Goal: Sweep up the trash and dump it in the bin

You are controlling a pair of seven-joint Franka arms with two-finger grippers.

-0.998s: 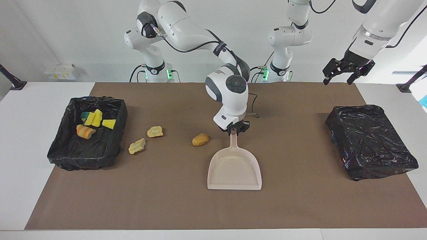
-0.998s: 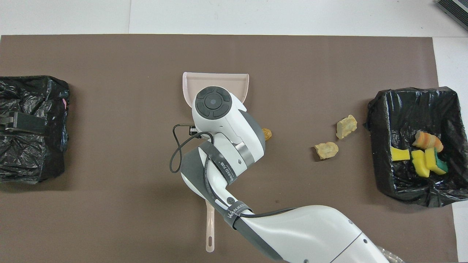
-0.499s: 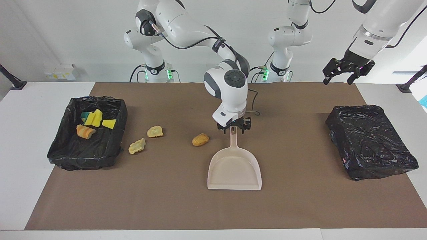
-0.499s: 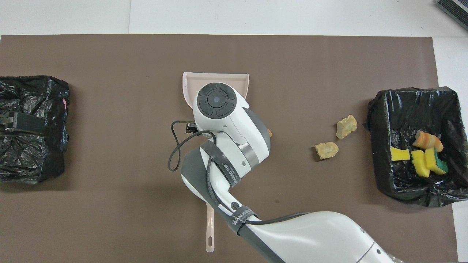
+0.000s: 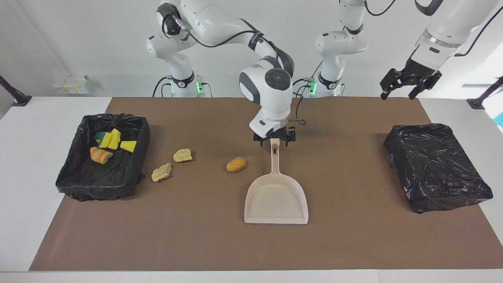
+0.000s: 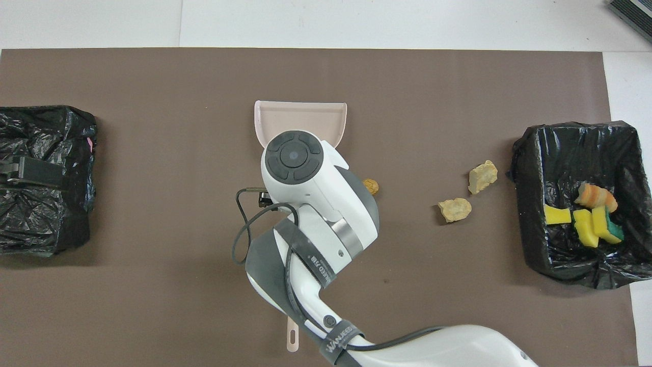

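So the trash is split right now. Four scraps (image 5: 108, 144) already sit in the open bin (image 5: 68, 177) at the right arm's end of the table: a couple of green-and-yellow blocks, a yellow wedge and the orange-striped piece. Three are not in yet: two pale yellow lumps (image 5: 171, 163) on the mat just beside the bin, at about 3 o'clock from it in the facing view, and a tan-orange lump (image 5: 236, 164) nearer the middle, at roughly 10 o'clock from the dustpan (image 5: 276, 198).

The dustpan lies flat and empty on the mat, handle pointing toward the robots. The right gripper (image 5: 274, 139) hangs just above the handle's end, claw spread apart and holding nothing. The left gripper (image 5: 408, 83) waits up in the air at its own end of the table, near a second bag-covered bin (image 5: 436, 167), claw apart too.

I'd call it a bit over half done, with three lumps left to sweep up and dump. No brush in sight, though.
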